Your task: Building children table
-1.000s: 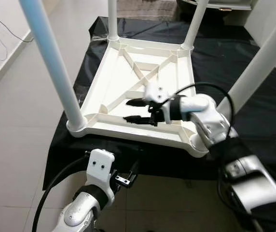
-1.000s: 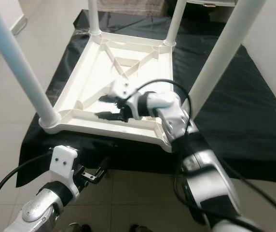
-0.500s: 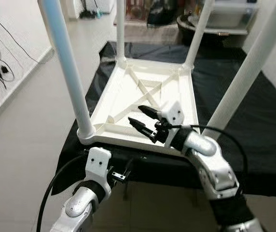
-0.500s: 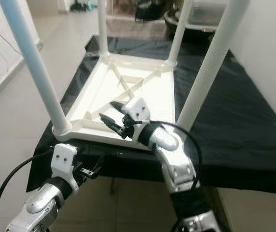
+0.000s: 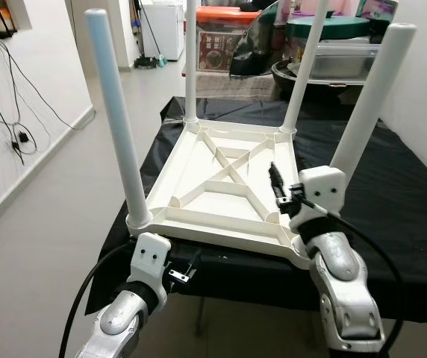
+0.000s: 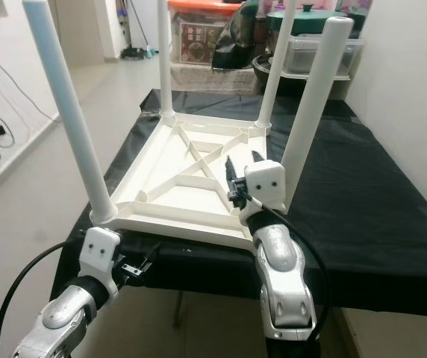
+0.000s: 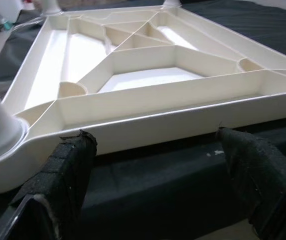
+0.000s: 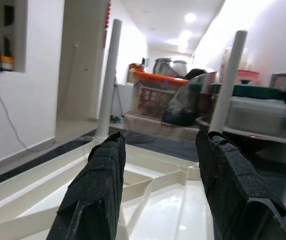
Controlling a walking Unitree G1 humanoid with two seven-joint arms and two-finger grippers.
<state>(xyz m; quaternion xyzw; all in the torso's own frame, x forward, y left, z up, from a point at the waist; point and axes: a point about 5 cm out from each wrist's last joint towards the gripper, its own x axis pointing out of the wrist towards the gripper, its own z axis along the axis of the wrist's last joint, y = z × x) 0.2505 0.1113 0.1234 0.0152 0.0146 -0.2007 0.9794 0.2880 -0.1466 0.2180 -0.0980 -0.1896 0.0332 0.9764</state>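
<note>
Tabletop [image 5: 221, 190] of white plastic lies upside down on a worktop [image 5: 393, 216] draped in black cloth, its ribbed underside facing up with a cross of stiffening ribs in the middle. Four pale legs stand upright in its corner sockets: the near left leg [image 5: 116, 127], the near right leg [image 5: 366, 101], the far left leg [image 5: 191, 60] and the far right leg [image 5: 301, 67].

The right pincer [image 5: 275, 181] is raised above the near right part of the tabletop, just left of the near right leg, its fingers [image 8: 95, 192] pointing up and away toward the far end of the room; they stand apart with nothing between them. In the right wrist view the two far legs rise beyond the fingertips, with the ribbed underside below.

The left pincer [image 7: 153, 175] sits low at the near edge of the worktop, below the near left corner of the tabletop. Its padded fingers [image 7: 65, 175] are spread wide and empty, aimed at the rim of the tabletop and the black cloth beneath it, close to the rim but not touching it.

At the far end of the worktop stand plastic storage boxes [image 5: 225, 41] and a dark pot [image 5: 325, 30]. Cables [image 5: 16, 112] hang along the white wall on the left, above a pale tiled floor [image 5: 57, 216].
</note>
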